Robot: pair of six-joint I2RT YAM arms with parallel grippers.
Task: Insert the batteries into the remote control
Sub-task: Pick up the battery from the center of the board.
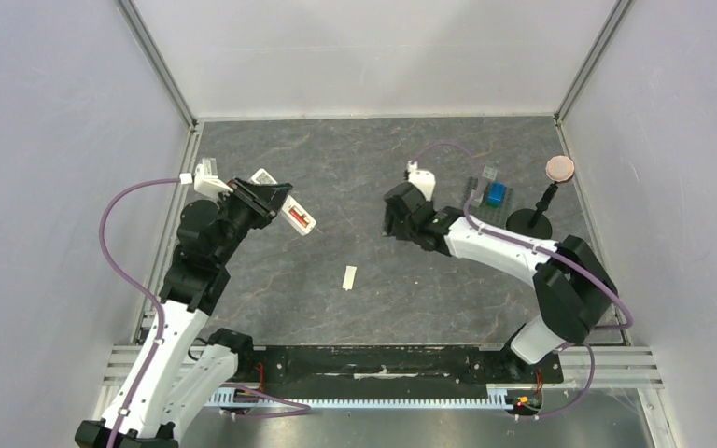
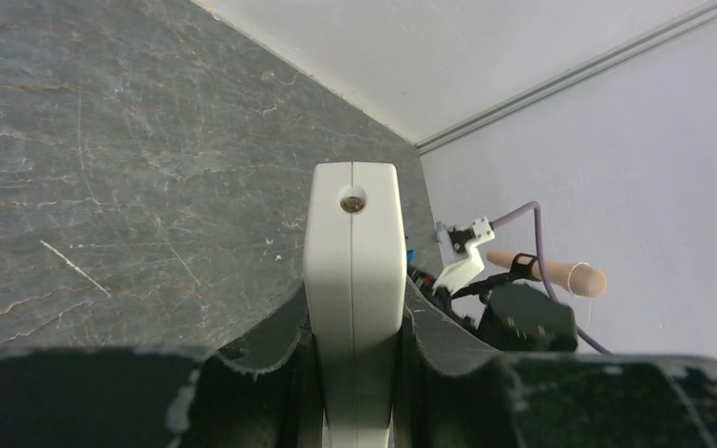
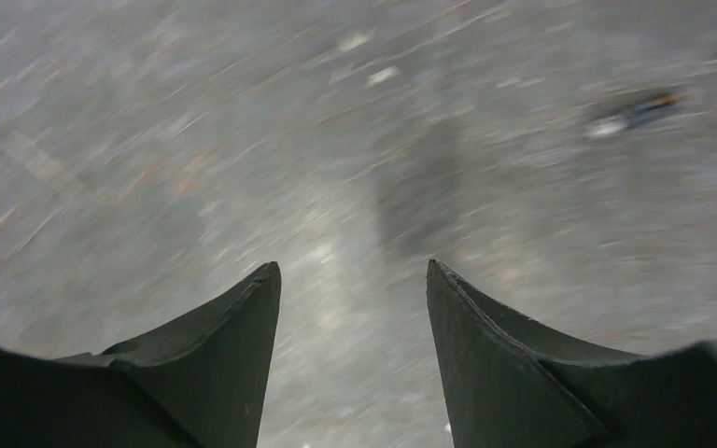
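Cover piece (image 1: 349, 277), small and white, lies flat on the grey surface (image 1: 429, 308) nearest the arm bases, well apart from both claws. Beyond it on the left, the left claw (image 1: 263, 200) is clamped on the remote control (image 1: 291, 213), which seems to be raised off the surface with its opened back upward. The left wrist view shows the remote end-on, pinched between both fingers. A red battery (image 1: 301, 220) appears to sit in the bay. Across the middle, the right claw (image 1: 396, 224) points down over bare surface. Its fingers (image 3: 233, 345) stand apart with nothing between them.

The likely trouble is the remaining battery. A thin cylinder can roll away, or squirt out if the pads close off-centre. Pushing it in could also twist the remote in the left claw's narrow hold and shake the seated cell loose.

The right wrist view is badly blurred. A dark streak with an orange tip (image 3: 635, 110) may be that second battery, but I cannot tell. The overhead view shows no loose cell, and the bay is too small to count what it holds. Farthest back stand blue and grey blocks (image 1: 493, 194) and a black stand (image 1: 529, 222).
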